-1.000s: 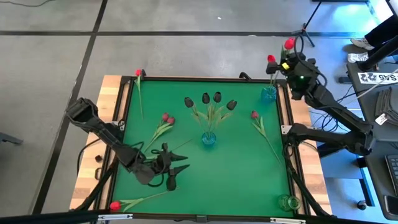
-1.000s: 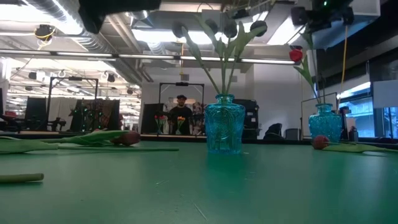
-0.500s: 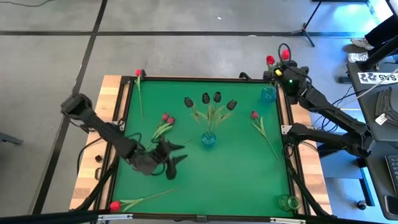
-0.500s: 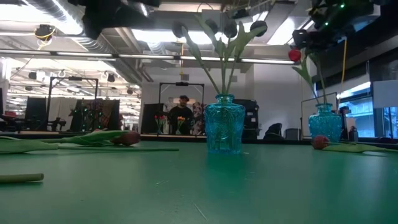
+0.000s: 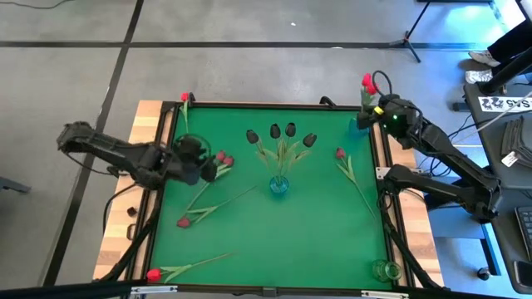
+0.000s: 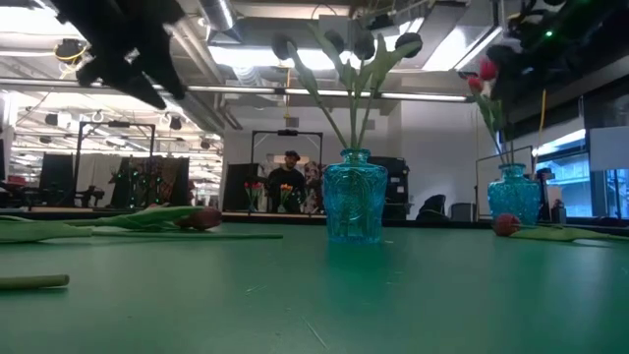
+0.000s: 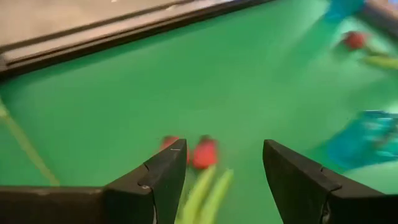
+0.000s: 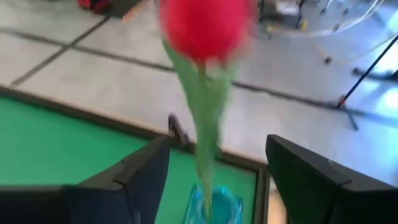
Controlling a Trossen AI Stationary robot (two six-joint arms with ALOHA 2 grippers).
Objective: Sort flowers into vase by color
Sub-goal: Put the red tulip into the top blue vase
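High view: my left claw (image 5: 212, 169) at centre left is hard to read. Red tulips (image 5: 368, 83) stand in the corner vase (image 5: 358, 124), upper right.

Left wrist: fingers (image 7: 166, 177) wide, empty, above blurred red heads (image 7: 204, 152).

Right wrist: right claw (image 8: 214, 180) wide, around a blurred stem (image 8: 205, 124), not gripping.

**Robotics lab, open-plan hall**

Green worktop (image 5: 316, 232) on a wood frame, set on grey concrete floor (image 5: 249, 75). Exposed ducts (image 6: 108, 49) and strip lights (image 6: 295, 90) overhead. Tripod (image 5: 409, 37), cables, more rigs behind. A person (image 6: 286, 177) stands at a far bench.
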